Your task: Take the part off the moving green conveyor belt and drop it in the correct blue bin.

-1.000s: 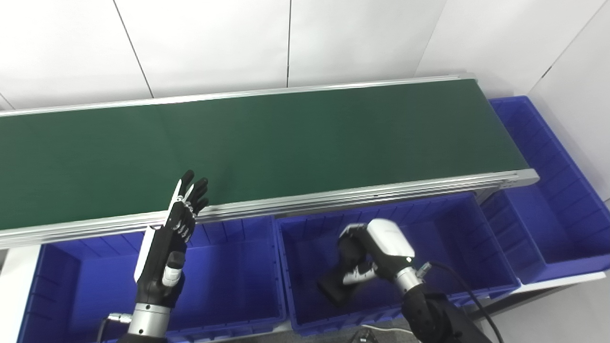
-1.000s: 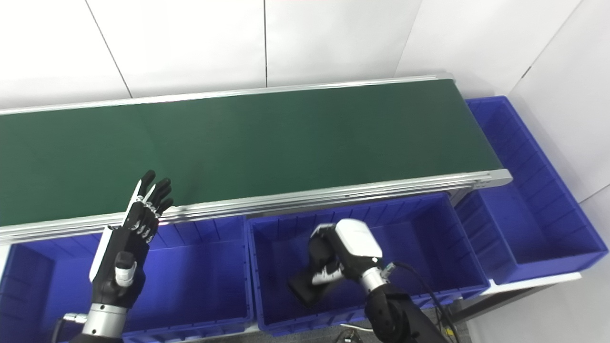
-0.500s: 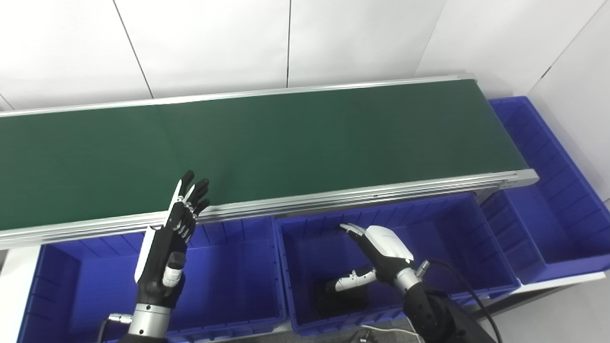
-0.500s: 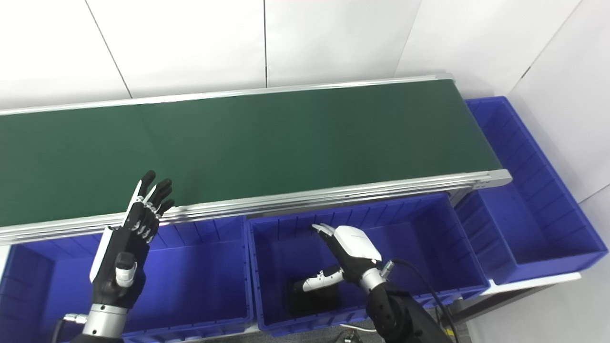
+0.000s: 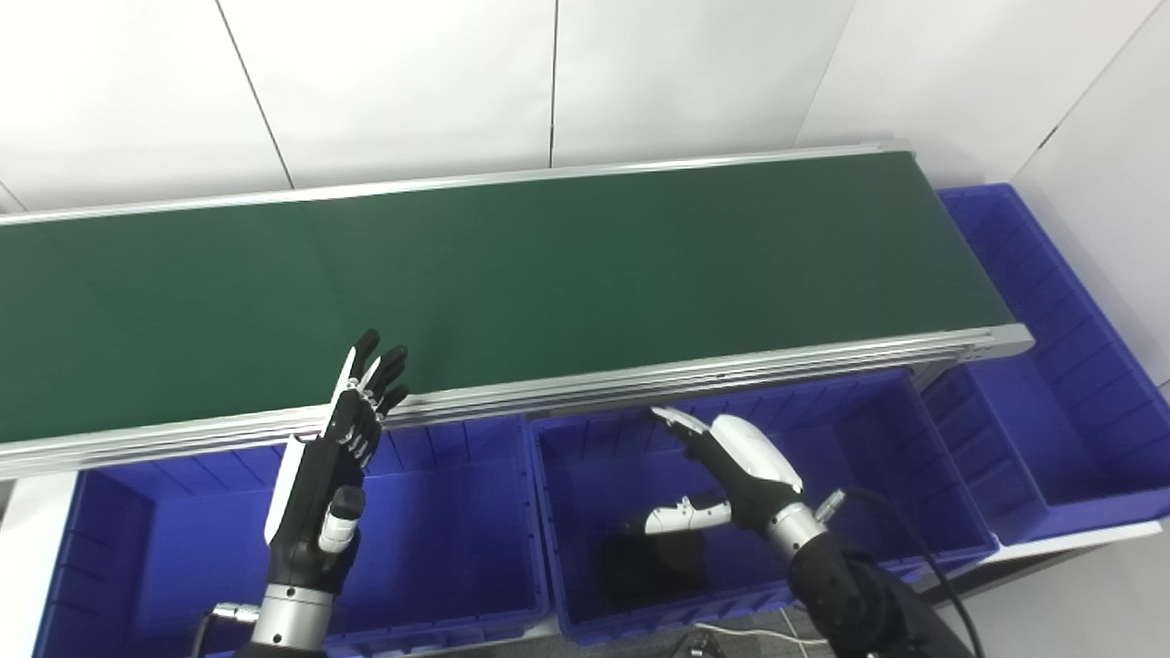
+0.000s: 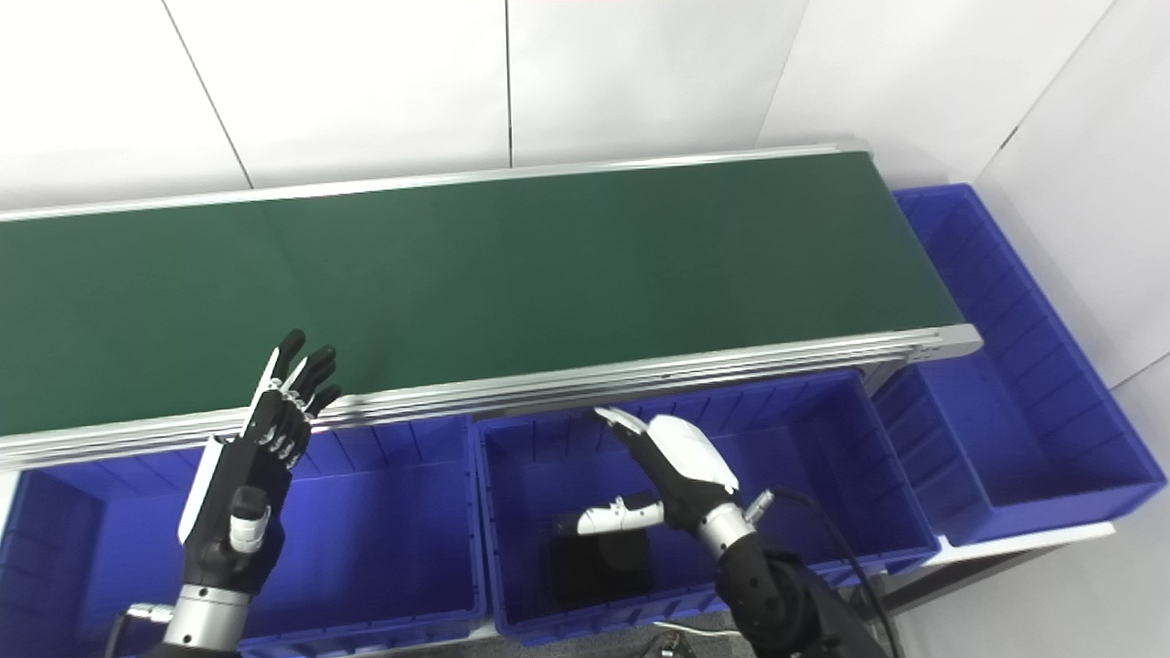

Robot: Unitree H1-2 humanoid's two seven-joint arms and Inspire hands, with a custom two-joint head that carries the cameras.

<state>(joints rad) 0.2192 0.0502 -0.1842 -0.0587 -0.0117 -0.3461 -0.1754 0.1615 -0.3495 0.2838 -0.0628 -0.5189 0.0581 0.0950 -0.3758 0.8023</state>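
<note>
1. The right hand (image 5: 731, 471) hovers over the middle blue bin (image 5: 877, 429) with its fingers spread and thumb out to the side — holding nothing.
2. Below it, the black part (image 5: 654, 567) lies on the floor of that bin, near the front wall, apart from the hand.
3. The left hand (image 5: 329, 475) is raised upright with fingers extended and apart, empty — its fingertips are level with the near rail of the green conveyor belt (image 5: 548, 265).
4. Under the left hand sits the left blue bin (image 5: 439, 539).
5. A third blue bin (image 5: 1060, 384) stands at the belt's right end.
</note>
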